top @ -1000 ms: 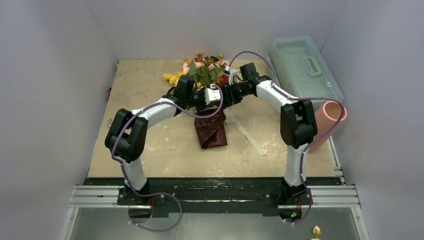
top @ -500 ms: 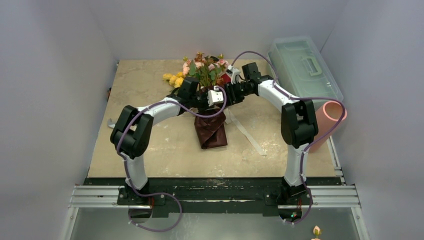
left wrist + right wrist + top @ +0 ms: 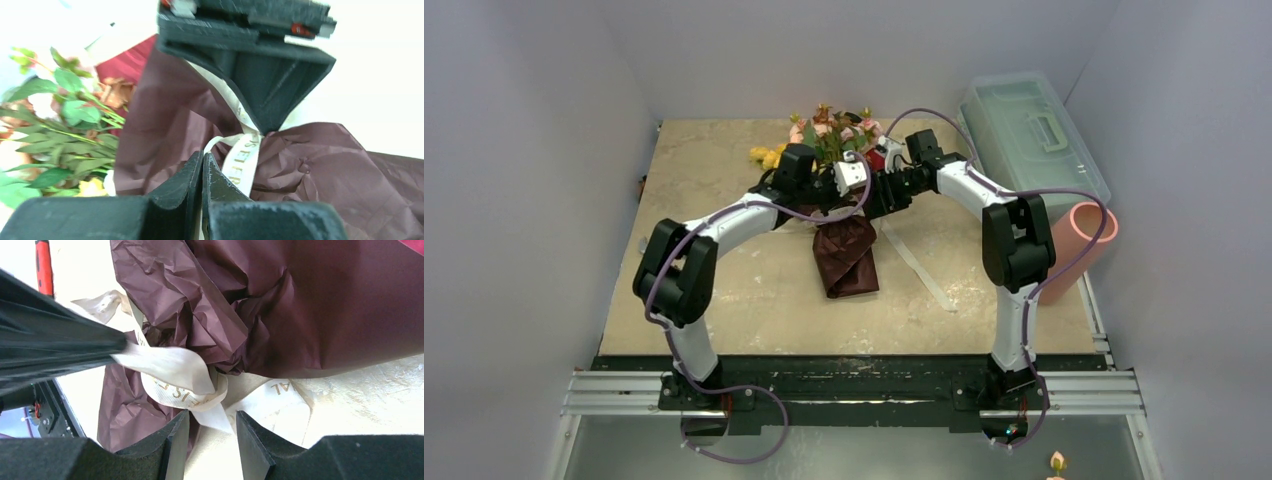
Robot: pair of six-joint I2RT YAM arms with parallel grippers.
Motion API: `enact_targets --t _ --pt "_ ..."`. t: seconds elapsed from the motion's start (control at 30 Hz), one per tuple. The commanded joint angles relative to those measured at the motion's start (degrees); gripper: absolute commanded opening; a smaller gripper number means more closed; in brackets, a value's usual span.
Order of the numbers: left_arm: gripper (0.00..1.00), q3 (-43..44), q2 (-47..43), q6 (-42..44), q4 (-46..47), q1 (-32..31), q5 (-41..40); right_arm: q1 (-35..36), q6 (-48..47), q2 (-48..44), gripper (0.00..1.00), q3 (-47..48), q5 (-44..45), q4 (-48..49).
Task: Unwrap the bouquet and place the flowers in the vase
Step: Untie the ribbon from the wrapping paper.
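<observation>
The bouquet lies mid-table, its flowers toward the back and its dark red paper toward me. A cream ribbon is knotted round the paper. My left gripper is shut, pinching a strand of that ribbon beside the knot. My right gripper is open and straddles a ribbon tail just below the knot, with gaps on both sides. Both grippers meet over the bouquet's neck. The salmon-pink vase stands at the right table edge, partly hidden behind the right arm.
A clear greenish plastic box with a handle sits at the back right. A long ribbon tail trails over the beige table toward the front right. Grey walls close in the left, back and right sides.
My left gripper has closed onto the ribbon and shifted slightly toward the back. The right gripper has barely moved and kept the same opening.
</observation>
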Motion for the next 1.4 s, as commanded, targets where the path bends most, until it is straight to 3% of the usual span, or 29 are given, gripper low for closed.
enact_targets --t 0.0,0.33,0.63,1.03,1.17,1.37 --pt "0.00 -0.2 -6.1 -5.0 4.2 0.8 0.1 0.1 -1.4 -1.4 0.44 1.2 -0.5 0.2" --pt "0.00 -2.0 -10.6 -11.6 5.7 5.7 4.2 0.0 -1.7 -4.4 0.46 -0.3 -2.7 3.6" --pt "0.00 -3.2 -12.7 -13.2 6.3 5.9 5.6 1.0 -0.3 -4.8 0.55 2.2 -7.6 10.3" --pt "0.00 -4.0 -14.2 -15.2 7.8 6.0 6.1 3.3 -2.1 1.0 0.62 8.3 -1.4 10.5" --pt "0.00 -4.0 -14.2 -15.2 7.7 6.1 5.5 3.9 -3.5 2.0 0.51 9.1 -1.8 8.8" --pt "0.00 -4.5 -14.2 -15.4 7.5 7.0 5.2 4.0 -4.9 0.1 0.23 7.7 -4.0 6.7"
